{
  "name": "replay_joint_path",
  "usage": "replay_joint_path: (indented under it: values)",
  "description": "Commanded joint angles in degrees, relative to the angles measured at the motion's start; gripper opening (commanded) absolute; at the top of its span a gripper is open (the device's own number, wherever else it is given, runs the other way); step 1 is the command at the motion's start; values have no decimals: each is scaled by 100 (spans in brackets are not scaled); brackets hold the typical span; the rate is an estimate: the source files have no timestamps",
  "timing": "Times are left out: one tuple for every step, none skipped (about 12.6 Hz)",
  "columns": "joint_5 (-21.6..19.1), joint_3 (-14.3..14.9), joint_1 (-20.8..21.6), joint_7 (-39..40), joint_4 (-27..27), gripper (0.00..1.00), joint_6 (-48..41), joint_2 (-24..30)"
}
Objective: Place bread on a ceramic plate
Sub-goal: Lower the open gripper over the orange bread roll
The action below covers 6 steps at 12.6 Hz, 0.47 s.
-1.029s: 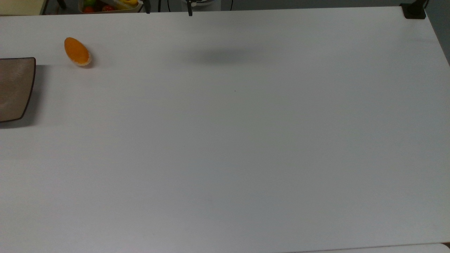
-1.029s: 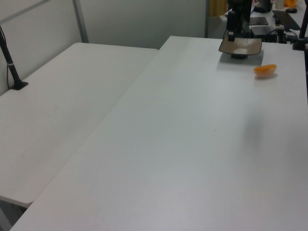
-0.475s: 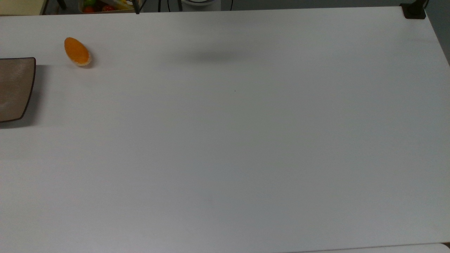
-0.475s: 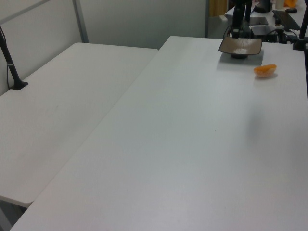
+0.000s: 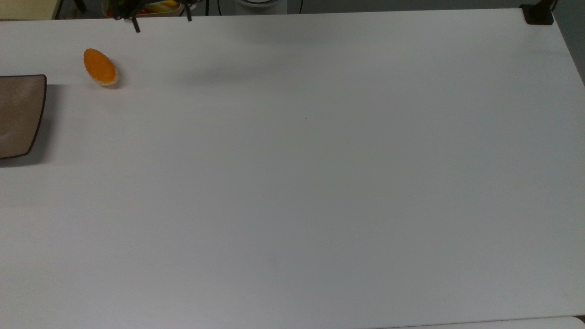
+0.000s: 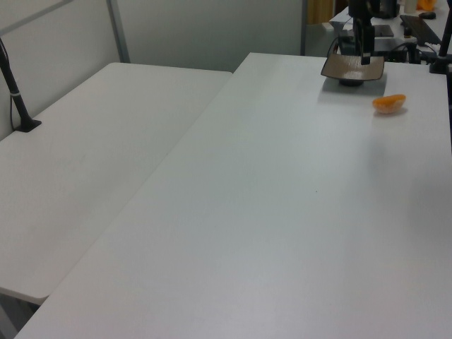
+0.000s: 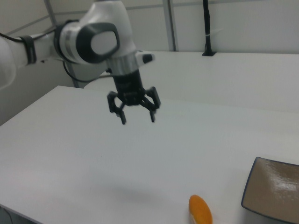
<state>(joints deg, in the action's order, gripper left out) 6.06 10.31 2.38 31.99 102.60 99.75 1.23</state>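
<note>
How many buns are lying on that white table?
1. The bun lies on the bare table, apart from the plate, toward the top view's upper left; in the right view it sits at the bottom edge, left of the plate.

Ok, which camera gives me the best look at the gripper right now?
The right view: the gripper hangs open above the table, both fingers and the wrist in full sight, empty. The top view catches just the two fingertips at its upper edge. In the left view the gripper is small and far off, in front of the ceramic plate.
</note>
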Motion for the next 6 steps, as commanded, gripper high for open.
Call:
replay_joint_path:
  values:
    - [228, 610, 44, 1085, 716, 100, 904, 132]
    - [238, 856, 44, 1534, 795, 100, 1098, 97]
    - [255, 1111, 35, 1938, 840, 100, 1230, 79]
    - [281, 1288, 35, 2229, 884, 100, 1275, 70]
    - [342, 1525, 35, 2615, 971, 100, 1388, 61]
    - [360, 1718, 26, 2950, 1033, 100, 1555, -26]
